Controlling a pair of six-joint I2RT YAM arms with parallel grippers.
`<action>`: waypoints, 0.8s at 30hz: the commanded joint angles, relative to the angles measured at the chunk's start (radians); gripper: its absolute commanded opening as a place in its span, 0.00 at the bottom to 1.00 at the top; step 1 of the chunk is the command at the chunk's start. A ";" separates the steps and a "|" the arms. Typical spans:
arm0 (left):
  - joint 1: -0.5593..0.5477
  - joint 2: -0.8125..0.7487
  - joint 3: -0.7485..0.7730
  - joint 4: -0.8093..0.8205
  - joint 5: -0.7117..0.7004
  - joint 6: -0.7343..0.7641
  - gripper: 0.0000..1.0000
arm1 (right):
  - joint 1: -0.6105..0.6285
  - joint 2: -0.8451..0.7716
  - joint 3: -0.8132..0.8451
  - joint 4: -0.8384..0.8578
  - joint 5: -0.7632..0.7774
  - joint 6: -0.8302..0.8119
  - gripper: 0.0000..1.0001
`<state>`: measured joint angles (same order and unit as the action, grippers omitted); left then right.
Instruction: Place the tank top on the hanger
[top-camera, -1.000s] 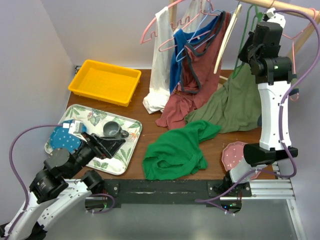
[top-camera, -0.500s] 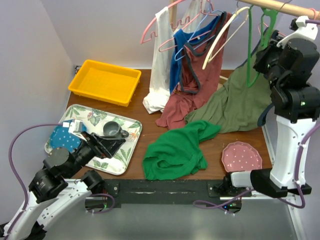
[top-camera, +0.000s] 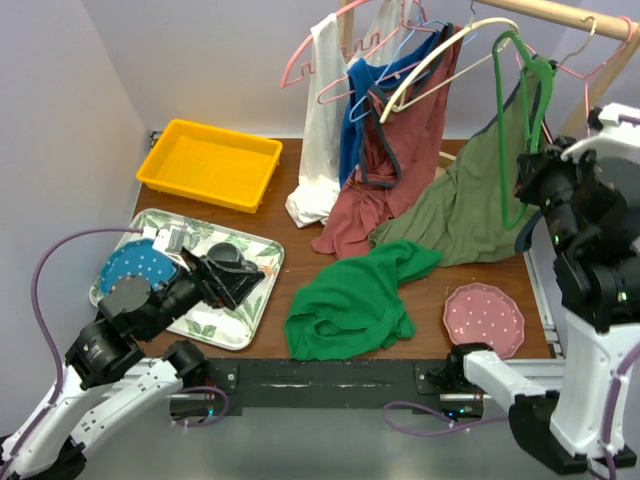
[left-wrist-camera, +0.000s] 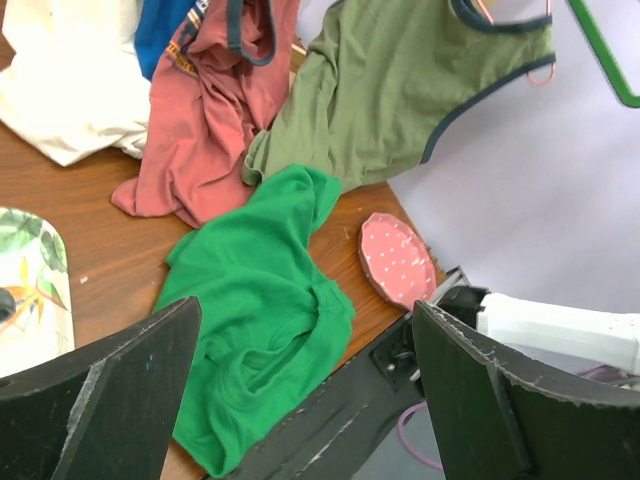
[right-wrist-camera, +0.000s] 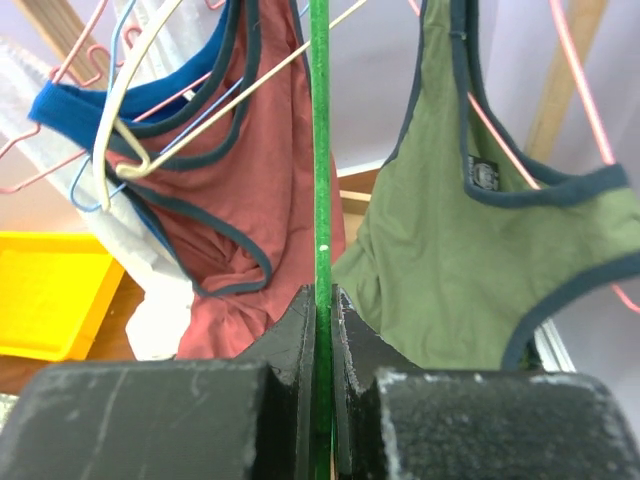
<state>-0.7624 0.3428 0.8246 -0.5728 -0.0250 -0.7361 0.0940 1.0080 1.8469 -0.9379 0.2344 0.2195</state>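
The right claw (right-wrist-camera: 320, 305) is clenched on the hanger (right-wrist-camera: 320, 120), holding it upright in the air. An olive top (top-camera: 470, 200) hangs just behind it and a cream hanger (top-camera: 440, 60) beside it. The tank top (top-camera: 350, 305) lies crumpled on the worktop (top-camera: 295, 265), near a pink plate (top-camera: 484, 318). The left claw (top-camera: 235, 275) hangs released over a tray (top-camera: 240, 322).
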 joint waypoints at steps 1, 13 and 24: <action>0.000 0.080 0.077 0.073 0.074 0.135 0.92 | -0.004 -0.147 -0.075 0.056 -0.047 -0.113 0.00; 0.000 0.320 0.275 0.113 0.273 0.612 0.95 | -0.002 -0.385 -0.262 -0.206 -0.598 -0.573 0.00; 0.000 0.288 0.182 0.214 0.462 0.793 0.96 | -0.002 -0.318 -0.521 -0.533 -1.072 -1.173 0.00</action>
<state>-0.7624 0.6376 1.0523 -0.4347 0.3393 -0.0208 0.0933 0.6434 1.3796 -1.3258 -0.6037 -0.6956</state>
